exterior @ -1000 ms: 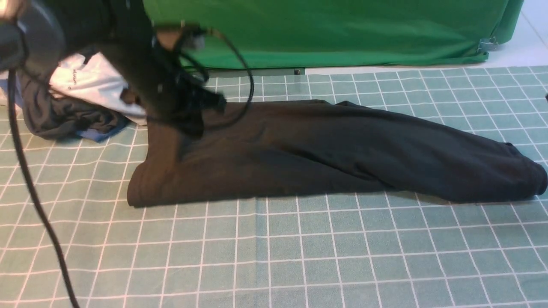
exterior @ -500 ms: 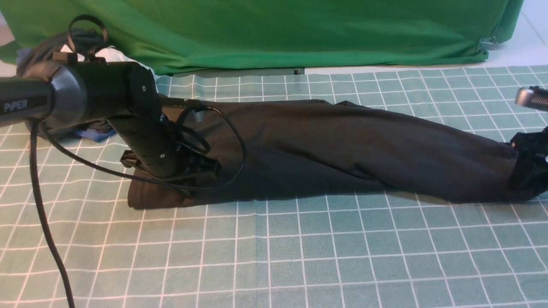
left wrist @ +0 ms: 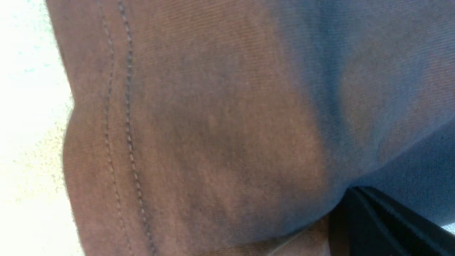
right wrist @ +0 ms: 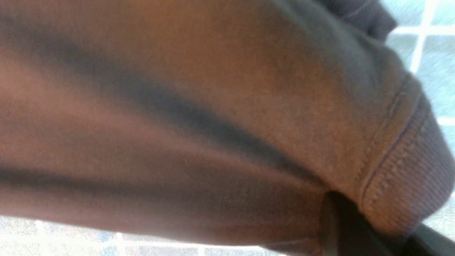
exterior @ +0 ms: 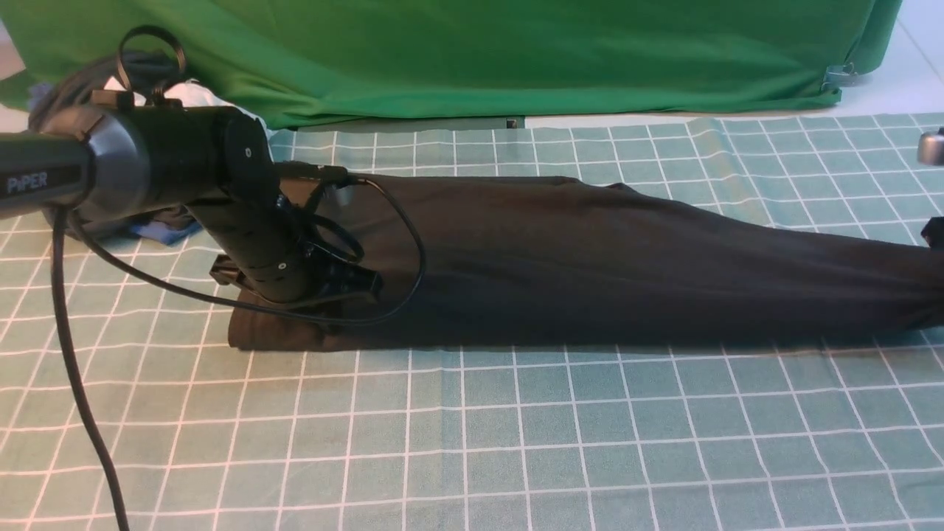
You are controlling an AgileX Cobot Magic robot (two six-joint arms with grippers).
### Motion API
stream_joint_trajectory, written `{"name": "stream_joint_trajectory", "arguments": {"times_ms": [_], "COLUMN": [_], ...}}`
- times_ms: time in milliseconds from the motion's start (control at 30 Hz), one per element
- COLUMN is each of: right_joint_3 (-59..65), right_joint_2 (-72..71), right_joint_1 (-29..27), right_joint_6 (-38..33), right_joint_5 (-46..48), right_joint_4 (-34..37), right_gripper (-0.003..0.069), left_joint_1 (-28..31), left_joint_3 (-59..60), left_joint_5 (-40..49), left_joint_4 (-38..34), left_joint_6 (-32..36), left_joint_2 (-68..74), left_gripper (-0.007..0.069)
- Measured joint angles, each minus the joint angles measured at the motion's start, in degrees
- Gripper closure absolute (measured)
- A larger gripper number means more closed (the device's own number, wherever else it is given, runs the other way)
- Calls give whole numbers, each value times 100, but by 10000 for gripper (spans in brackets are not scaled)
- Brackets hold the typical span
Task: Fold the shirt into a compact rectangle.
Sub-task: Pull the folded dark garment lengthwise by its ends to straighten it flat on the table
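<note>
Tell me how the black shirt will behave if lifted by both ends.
Probably floppy: the shirt lies in soft folds, so its middle should sag. Likely light, being thin knit. The ribbed band looks textured, so slipping seems unlikely.

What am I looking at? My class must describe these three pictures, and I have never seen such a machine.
A robot with two black arms, each ending in a pincer. The wide picture looks forward from between the arms; the two close-ups come from cameras on the wrists. Over the green checked tablecloth stretches a black cotton T-shirt, folded into a long strip. The left pincer grips one end, the right pincer the ribbed collar end. Other clothes sit behind the left arm.
</note>
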Motion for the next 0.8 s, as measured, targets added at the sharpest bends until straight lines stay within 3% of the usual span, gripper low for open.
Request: {"name": "stream_joint_trajectory", "arguments": {"times_ms": [133,200,233,267,367,533,800], "right_joint_3": [-1,-1,-1,-1,-1,-1,-57], "right_joint_2": [0,0,0,-6,-111,-435,-281], "right_joint_1": [0,-7,-6,-10,-10,-10,186], "right_joint_6": [53,240,298,373,596,741,374], "right_joint_5": [209,291,304,310,310,199,-1075], "right_joint_4": [-69,-204,-232,-287,-328,-328,-13], "right_gripper": [529,408,386,301,217,197,198], "left_joint_1": [0,0,0,0,0,0,0], "left_joint_3": [0,0,0,0,2,2,2], "left_joint_5": [76,196,235,287,360,378,441], "left_joint_4": [0,0,0,12,58,65,58], "left_joint_6": [0,0,0,0,0,-5,-11], "left_joint_2": [0,0,-14,-39,-225,-720,-1225], "left_gripper": [613,613,613,613,613,613,613]}}
